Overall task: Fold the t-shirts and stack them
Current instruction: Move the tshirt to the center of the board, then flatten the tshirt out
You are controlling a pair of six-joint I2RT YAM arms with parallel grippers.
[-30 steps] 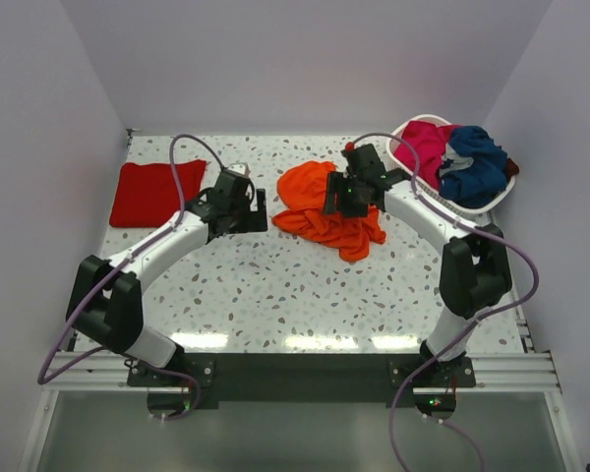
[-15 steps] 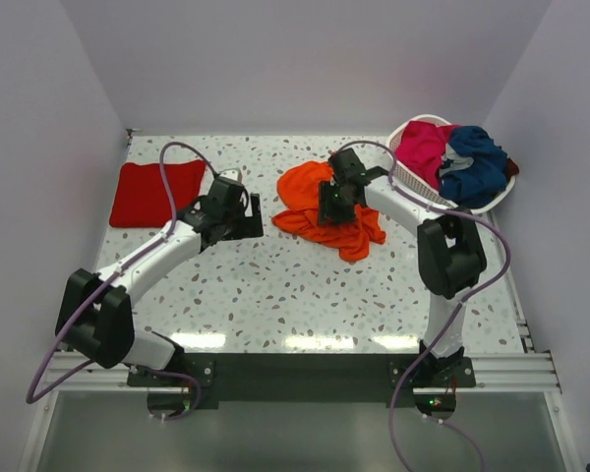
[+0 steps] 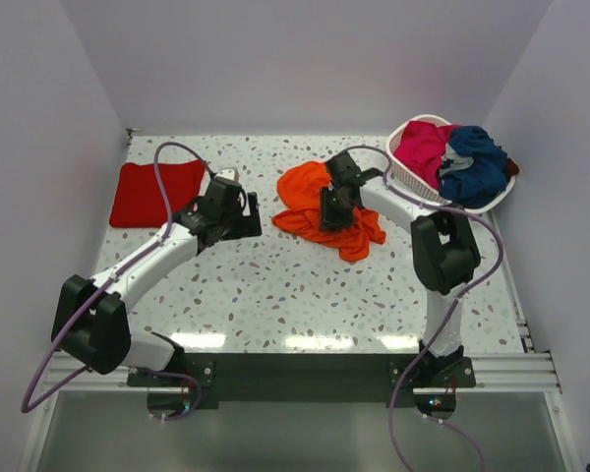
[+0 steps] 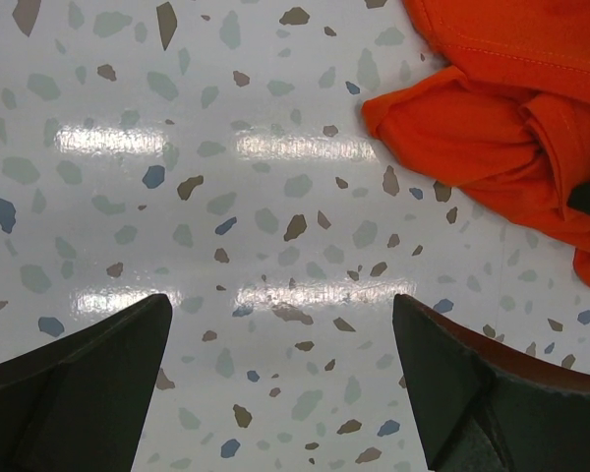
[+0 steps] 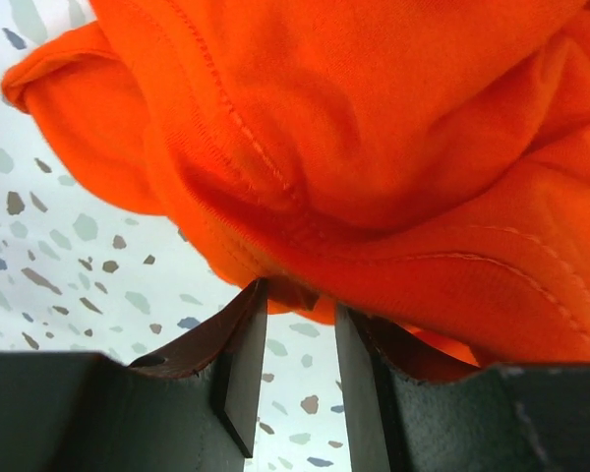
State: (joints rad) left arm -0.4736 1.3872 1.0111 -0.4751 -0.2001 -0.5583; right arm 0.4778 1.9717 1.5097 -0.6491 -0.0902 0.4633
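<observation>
Table (image 3: pixel 275 285): was speckled white.
Left gripper (image 4: pixel 280 305): hovered over it, spread wide apart.
Right gripper (image 5: pixel 300 305): was closing on orange t-shirt (image 5: pixel 374 147) edge.
Red t-shirt (image 3: pixel 152 192): lay folded, far left.

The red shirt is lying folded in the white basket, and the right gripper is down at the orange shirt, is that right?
Not quite. The top view shows the red shirt folded flat on the table, far left, not in the basket. The right gripper is at the orange shirt.
</observation>
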